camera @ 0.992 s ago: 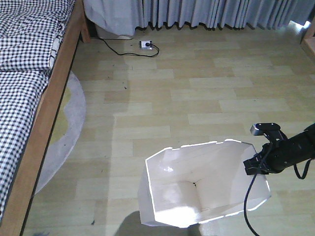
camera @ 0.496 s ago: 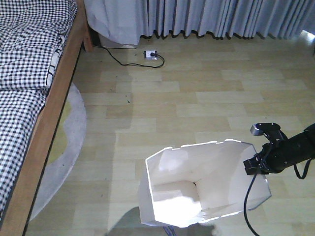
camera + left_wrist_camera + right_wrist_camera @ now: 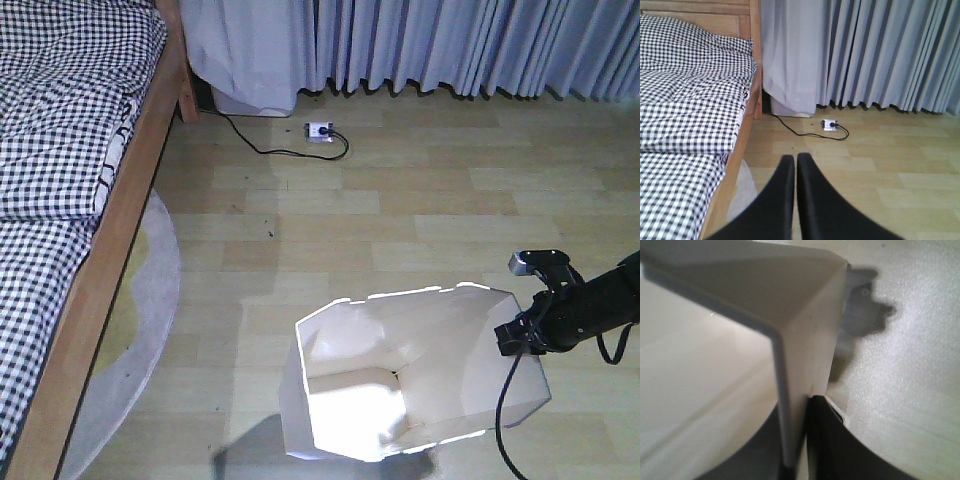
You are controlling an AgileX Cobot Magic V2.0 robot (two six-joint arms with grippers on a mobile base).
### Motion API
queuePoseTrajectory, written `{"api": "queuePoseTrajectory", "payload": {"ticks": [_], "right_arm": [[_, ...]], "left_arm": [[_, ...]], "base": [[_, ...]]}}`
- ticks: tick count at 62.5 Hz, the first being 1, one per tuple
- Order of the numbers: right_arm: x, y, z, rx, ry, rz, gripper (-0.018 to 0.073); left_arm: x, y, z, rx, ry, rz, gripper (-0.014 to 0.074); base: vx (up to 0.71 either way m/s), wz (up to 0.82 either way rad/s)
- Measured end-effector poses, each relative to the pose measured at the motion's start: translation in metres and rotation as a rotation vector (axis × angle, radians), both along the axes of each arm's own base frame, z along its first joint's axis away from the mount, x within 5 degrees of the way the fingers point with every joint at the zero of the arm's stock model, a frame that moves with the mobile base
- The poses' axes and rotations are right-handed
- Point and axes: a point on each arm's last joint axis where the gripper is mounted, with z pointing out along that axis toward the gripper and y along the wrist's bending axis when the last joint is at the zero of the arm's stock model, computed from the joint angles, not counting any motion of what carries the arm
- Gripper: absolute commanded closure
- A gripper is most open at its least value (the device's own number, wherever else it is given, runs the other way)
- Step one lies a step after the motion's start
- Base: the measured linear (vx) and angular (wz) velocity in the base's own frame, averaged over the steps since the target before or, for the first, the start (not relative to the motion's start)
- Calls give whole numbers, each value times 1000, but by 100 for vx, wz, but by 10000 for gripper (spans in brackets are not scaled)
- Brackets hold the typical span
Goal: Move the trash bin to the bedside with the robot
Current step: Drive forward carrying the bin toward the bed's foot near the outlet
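The white trash bin (image 3: 430,330) is held above the wood floor at the lower middle of the front view, its angular rim lit and its cream inside showing. My right gripper (image 3: 522,338), on a thin black arm with a trailing cable, is shut on the bin's right rim. In the right wrist view its gripper (image 3: 800,407) pinches the bin wall (image 3: 807,335), one finger inside and one outside. The bedside (image 3: 120,230), a light wooden frame with checked bedding (image 3: 60,120), runs down the left, well apart from the bin. My left gripper (image 3: 795,159) is shut on nothing, above the floor near the bed frame (image 3: 742,142).
Grey curtains (image 3: 450,45) hang along the far wall. A power strip (image 3: 319,129) and its black cable (image 3: 265,148) lie on the floor in front of them. A round grey rug (image 3: 140,330) pokes out from under the bed. A white box (image 3: 255,100) sits beneath the curtain.
The floor, power strip and bed have slid down and right in the front view, so the base has rolled toward the curtains. The bin and right gripper keep their place in view.
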Motion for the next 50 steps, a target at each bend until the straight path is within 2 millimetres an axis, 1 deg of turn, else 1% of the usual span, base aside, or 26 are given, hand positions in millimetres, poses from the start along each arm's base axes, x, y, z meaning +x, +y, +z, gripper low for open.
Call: {"api": "queuePoseTrajectory", "payload": {"ticks": [50], "right_arm": [[0,0,0,0,0,0,564]], "left_arm": [[0,0,0,0,0,0,602]], "base": [[28,-3]]}}
